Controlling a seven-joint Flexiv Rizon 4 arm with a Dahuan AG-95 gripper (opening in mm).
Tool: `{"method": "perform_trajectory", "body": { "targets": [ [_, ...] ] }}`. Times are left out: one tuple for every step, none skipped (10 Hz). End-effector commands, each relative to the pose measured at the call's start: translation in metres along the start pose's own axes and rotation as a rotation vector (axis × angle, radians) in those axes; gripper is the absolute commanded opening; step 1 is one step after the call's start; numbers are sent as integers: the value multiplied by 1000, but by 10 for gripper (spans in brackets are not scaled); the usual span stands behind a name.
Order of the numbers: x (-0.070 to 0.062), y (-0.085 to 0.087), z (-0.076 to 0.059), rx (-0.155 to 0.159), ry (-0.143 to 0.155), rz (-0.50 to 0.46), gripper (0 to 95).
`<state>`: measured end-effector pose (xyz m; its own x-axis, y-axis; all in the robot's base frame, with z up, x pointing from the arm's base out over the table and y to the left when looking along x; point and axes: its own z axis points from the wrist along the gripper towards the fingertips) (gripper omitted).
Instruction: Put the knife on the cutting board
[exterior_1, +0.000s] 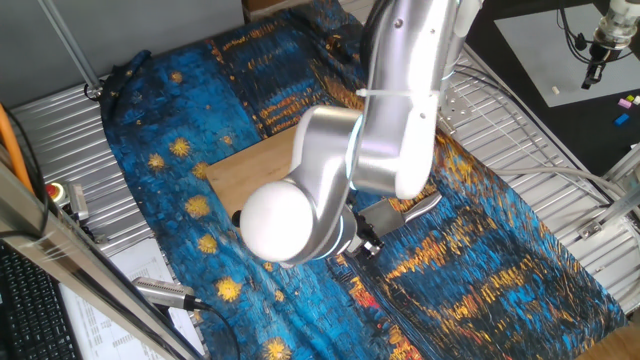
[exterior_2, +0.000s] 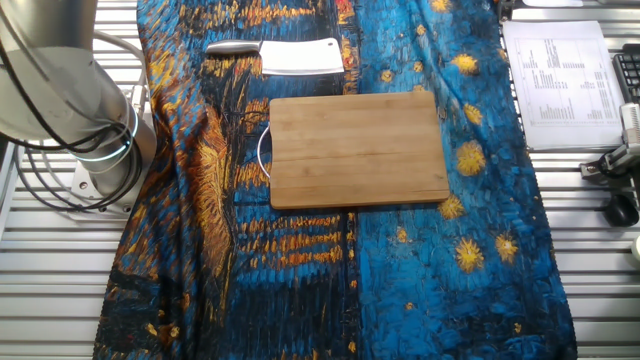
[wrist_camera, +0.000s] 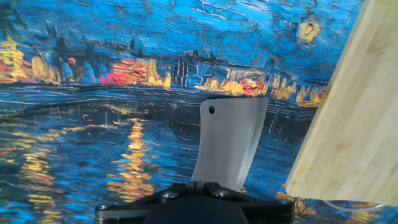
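The knife (exterior_2: 290, 57) lies flat on the painted cloth just beyond the far edge of the cutting board (exterior_2: 358, 150), apart from it, with its silver handle (exterior_1: 422, 206) pointing away from the blade. In the hand view the grey blade (wrist_camera: 227, 146) runs up from under my gripper (wrist_camera: 196, 186), and the board (wrist_camera: 354, 137) fills the right side. My gripper (exterior_1: 365, 240) hovers above the knife's handle end, clear of it, with its fingers drawn together and nothing between them. The other fixed view does not show the gripper. The arm hides most of the board (exterior_1: 250, 165).
A blue and orange painted cloth (exterior_2: 250, 260) covers the metal table. The robot base (exterior_2: 70, 90) with cables stands at one side. Papers (exterior_2: 560, 70) and a silver-and-black cabled tool (exterior_1: 165, 292) lie beside the cloth.
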<state>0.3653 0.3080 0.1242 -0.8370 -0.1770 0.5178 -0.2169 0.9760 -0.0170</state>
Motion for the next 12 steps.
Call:
{"method": "perform_trajectory", "body": {
  "targets": [
    [1,1,3,-2,-3,-3,0],
    [2,1,4,-2,-4,-4,0],
    [2,1,4,-3,-4,-4,0],
    [2,1,4,-3,-7,-6,0],
    [2,1,5,0,-14,-11,0],
    [3,1,7,-1,-16,-18,0],
    [4,3,9,0,-18,-19,0],
    [4,5,12,3,-22,-18,0],
    [4,6,13,5,-28,-17,0],
    [4,6,14,6,-32,-16,0],
    [4,6,15,6,-29,-14,0],
    [3,6,17,7,-28,-15,0]
  ]
}}
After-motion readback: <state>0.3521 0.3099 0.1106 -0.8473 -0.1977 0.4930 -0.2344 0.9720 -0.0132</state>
